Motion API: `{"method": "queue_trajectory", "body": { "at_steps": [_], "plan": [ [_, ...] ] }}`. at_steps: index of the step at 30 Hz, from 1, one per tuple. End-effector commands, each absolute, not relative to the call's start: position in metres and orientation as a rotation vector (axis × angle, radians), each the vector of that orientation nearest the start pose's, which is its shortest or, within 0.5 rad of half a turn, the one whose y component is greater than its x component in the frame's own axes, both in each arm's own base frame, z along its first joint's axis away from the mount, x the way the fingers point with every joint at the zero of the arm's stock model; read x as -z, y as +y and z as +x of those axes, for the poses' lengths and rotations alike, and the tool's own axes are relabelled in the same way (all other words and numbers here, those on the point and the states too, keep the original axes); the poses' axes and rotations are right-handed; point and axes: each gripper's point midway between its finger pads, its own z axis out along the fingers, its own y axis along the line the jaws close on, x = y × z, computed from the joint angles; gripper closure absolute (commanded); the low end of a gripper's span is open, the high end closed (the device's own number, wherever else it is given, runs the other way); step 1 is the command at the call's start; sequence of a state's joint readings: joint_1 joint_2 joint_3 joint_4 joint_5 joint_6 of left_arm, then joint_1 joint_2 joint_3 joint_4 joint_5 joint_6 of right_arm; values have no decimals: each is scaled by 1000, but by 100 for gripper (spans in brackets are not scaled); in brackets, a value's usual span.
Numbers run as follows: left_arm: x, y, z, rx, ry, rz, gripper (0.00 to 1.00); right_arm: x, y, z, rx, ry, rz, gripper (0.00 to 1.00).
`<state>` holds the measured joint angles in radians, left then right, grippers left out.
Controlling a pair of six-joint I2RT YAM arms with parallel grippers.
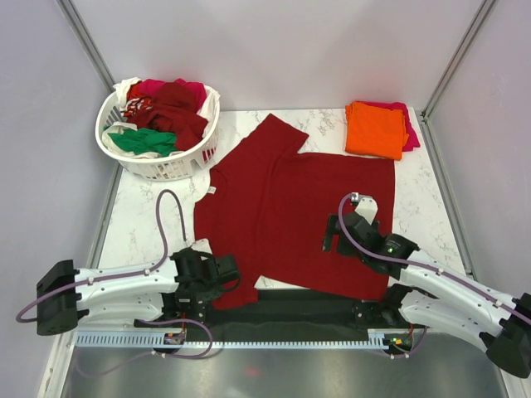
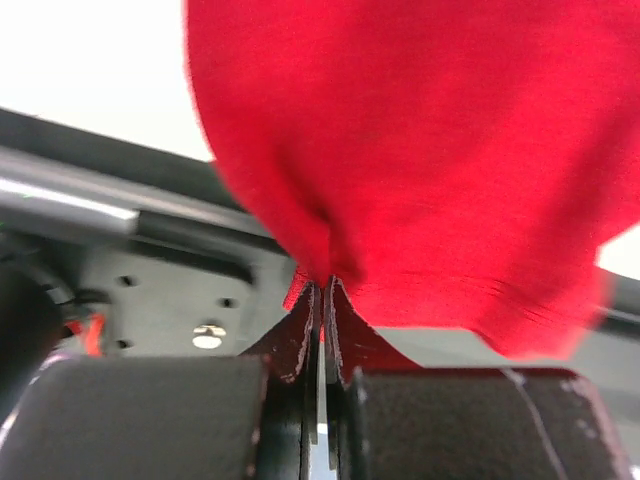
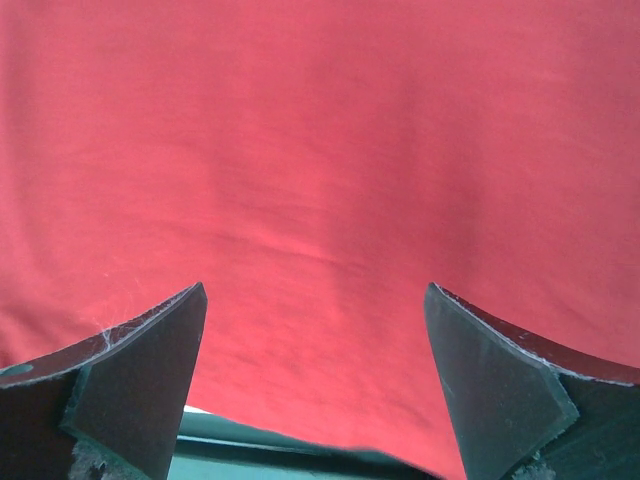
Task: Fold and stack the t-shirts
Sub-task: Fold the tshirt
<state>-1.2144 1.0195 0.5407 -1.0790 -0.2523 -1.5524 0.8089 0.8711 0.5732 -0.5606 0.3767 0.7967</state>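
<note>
Fold's first step: the dark red t-shirt (image 1: 299, 211), spread right of the white lattice basket (image 1: 166, 169), is pinched at its sleeve by the left gripper (image 2: 322, 298); the wide-spread right gripper (image 3: 315, 292) must be closed likewise before folding.

The left arm (image 1: 124, 282) and the right arm (image 1: 452, 286) are wearing white shells broken by black joint blocks, with a black housing sitting just behind each tool. A mauve-grey cable (image 1: 170, 191) is looping up behind the left tool (image 1: 235, 278) and a second cable (image 1: 342, 224) is arching behind the right tool (image 1: 330, 238), where a small green light (image 1: 390, 246) is glowing. The right tool's fingers (image 3: 140, 370) are showing as dark wedges with scuffed, pale edges.
</note>
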Motion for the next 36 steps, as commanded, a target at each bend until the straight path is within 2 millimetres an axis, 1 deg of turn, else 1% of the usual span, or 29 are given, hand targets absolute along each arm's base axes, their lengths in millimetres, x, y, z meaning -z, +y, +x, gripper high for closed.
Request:
{"method": "queue_trajectory", "body": {
  "at_steps": [1,2,3,4,5,6,7,8,9,10,11,12,13,14,16,18,20,21,23,24,27,28,29,30,31,32,33,34,36],
  "plan": [
    [-54,-154,80,223,2697,-471,98,-122,120,198,-190,2309,339,2],
    [-62,-157,86,247,2666,-446,98,-130,114,198,-167,2299,353,2],
    [-75,-162,92,282,2641,-384,98,-132,109,192,-150,2327,355,2],
    [-80,-163,95,285,2626,-351,98,-142,110,194,-182,2334,381,2],
    [-86,-162,101,274,2595,-299,98,-142,107,192,-197,2359,400,2],
    [-96,-165,105,300,2571,-277,98,-148,111,189,-262,2397,421,2],
    [-101,-166,108,305,2551,-261,98,-148,89,196,-222,2396,556,2],
    [-106,-163,114,296,2518,-232,98,-139,72,188,-147,2466,598,2],
    [-110,-161,117,306,2497,-231,98,-134,61,186,-135,2508,654,2],
    [-117,-159,120,336,2466,-237,98,-124,45,181,-153,2559,806,2],
    [-120,-154,124,329,2437,-227,98,-108,37,164,-65,2669,872,2],
    [-119,-149,127,326,2424,-236,98,-102,35,158,-31,2713,908,2],
    [-125,-146,129,361,2397,-246,98,-95,31,150,-16,2737,1005,2],
    [-125,-143,131,355,2388,-209,98,-94,29,144,-1,2750,1064,2],
    [-128,-142,135,381,2366,-211,98,-95,27,143,7,2714,1179,2],
    [-131,-145,137,412,2358,-179,98,-96,38,141,-75,2711,1253,2],
    [-129,-148,137,411,2366,-151,98,-88,42,129,-74,2749,1283,2],
    [-129,-149,137,412,2367,-146,98,-86,38,123,-35,2765,1289,2],
    [-129,-152,137,425,2368,-130,98,-78,40,115,-36,2838,1220,2],
    [-129,-154,138,432,2367,-125,98,-76,48,111,-84,2877,1224,2],
    [-132,-158,140,445,2357,-113,98,-70,46,112,0,2917,1227,2],
    [-133,-159,142,449,2347,-118,98,-66,50,111,-8,2937,1217,3],
    [-132,-159,143,449,2344,-121,98,-60,58,117,-73,2929,1216,4],
    [-131,-160,143,445,2346,-122,98,-48,69,101,-145,2988,1251,7],
    [-132,-162,144,456,2346,-122,98,-42,73,96,-161,2990,1288,13],
    [-131,-163,144,456,2350,-121,98,-37,75,95,-193,2978,1286,17],
    [-130,-163,145,454,2353,-119,98,-27,73,83,-170,2993,1310,21],
    [-128,-165,144,453,2361,-111,98,-23,73,83,-181,2976,1302,27],
    [-126,-167,146,453,2365,-108,98,-18,72,77,-170,2986,1303,30]
  ]
}}
